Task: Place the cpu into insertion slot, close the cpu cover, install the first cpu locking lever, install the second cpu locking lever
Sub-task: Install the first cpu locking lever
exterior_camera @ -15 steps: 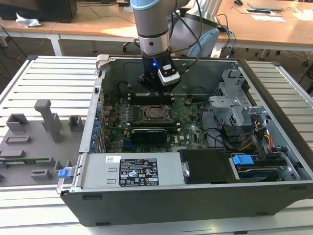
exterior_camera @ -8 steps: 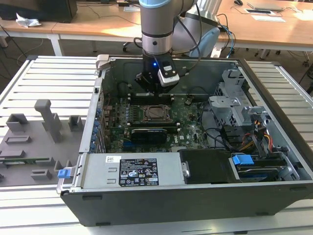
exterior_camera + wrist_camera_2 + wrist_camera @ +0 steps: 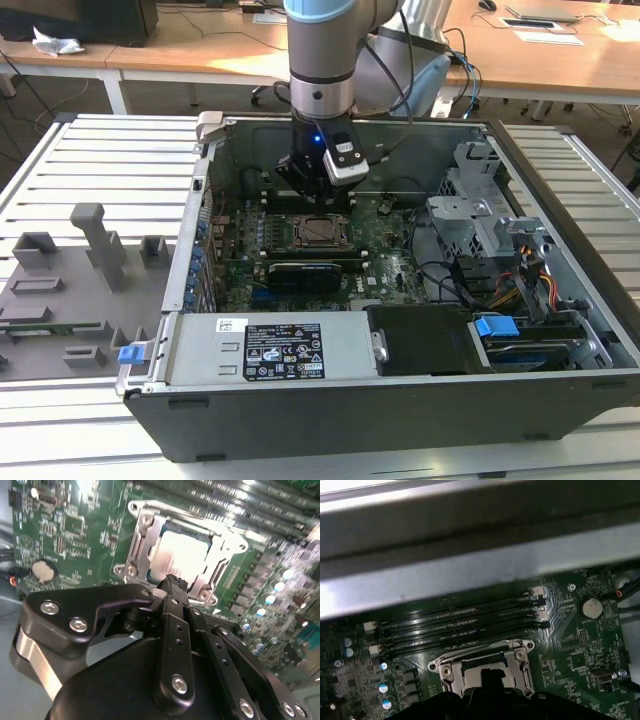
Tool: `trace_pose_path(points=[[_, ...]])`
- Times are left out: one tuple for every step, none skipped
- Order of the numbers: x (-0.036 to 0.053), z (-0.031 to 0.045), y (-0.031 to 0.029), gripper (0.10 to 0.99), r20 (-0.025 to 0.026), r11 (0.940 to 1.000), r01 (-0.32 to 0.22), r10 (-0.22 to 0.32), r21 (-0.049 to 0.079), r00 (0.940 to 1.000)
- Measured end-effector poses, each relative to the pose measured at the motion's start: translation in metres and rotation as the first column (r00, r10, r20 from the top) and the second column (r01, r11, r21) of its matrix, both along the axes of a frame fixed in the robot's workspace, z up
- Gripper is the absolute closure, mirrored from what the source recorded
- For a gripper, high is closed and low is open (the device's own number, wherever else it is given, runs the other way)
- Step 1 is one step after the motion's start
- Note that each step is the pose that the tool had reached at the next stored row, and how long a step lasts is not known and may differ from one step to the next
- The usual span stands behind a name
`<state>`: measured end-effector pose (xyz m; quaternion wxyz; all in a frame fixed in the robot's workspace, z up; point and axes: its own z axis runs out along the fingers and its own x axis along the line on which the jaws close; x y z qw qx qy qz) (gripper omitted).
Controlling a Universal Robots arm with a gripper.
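Note:
My gripper (image 3: 315,192) hangs inside the open computer case, just above the far edge of the insertion slot (image 3: 297,233). Its black fingers come together to one tip, shut with nothing held. In the second wrist view the gripper (image 3: 172,582) is at the socket's edge. The cpu (image 3: 185,554) lies in the socket, its silvery top showing through the cut-out. The cpu cover (image 3: 141,542), a silver frame, lies flat around it. In the first wrist view the gripper (image 3: 492,678) shades the centre of the cpu cover (image 3: 451,669). From the exterior view the cpu (image 3: 320,232) sits mid-board.
Long black memory slots (image 3: 460,625) run beside the socket, with the case wall (image 3: 470,570) behind. A coin battery (image 3: 591,608) sits nearby. A black graphics card (image 3: 305,272), power supply (image 3: 270,350) and drive cage (image 3: 470,215) fill the case. Grey fixtures (image 3: 70,290) stand on the exterior view's left.

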<state>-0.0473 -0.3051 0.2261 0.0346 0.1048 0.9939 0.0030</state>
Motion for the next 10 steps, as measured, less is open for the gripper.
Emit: trace_pose_path(points=[[0.0,0.0,-0.0028,0.98,0.0001,1.0,0.0,0.0,0.0,1.0],[0.0001,-0.0001,-0.0058,0.98,0.0001,1.0,0.0,0.0,0.0,1.0],[0.0,0.0,-0.0079,0.98,0.0001,1.0,0.0,0.0,0.0,1.0],[0.0,0.0,-0.0113,0.98,0.0001,1.0,0.0,0.0,0.0,1.0],[0.0,0.0,-0.0137,0.98,0.0,1.0,0.0,0.0,0.0,1.0],[0.0,0.0,-0.0159,0.98,0.0001,1.0,0.0,0.0,0.0,1.0],[0.0001,-0.0001,-0.0189,0.98,0.0001,1.0,0.0,0.0,0.0,1.0],[0.0001,0.0,-0.02,0.98,0.0001,1.0,0.0,0.0,0.0,1.0],[0.0001,-0.0001,-0.0203,0.98,0.0002,1.0,-0.002,0.002,0.0,1.0],[0.0,-0.0002,-0.0204,0.98,0.0001,0.9993,-0.037,0.037,-0.001,0.9993]])
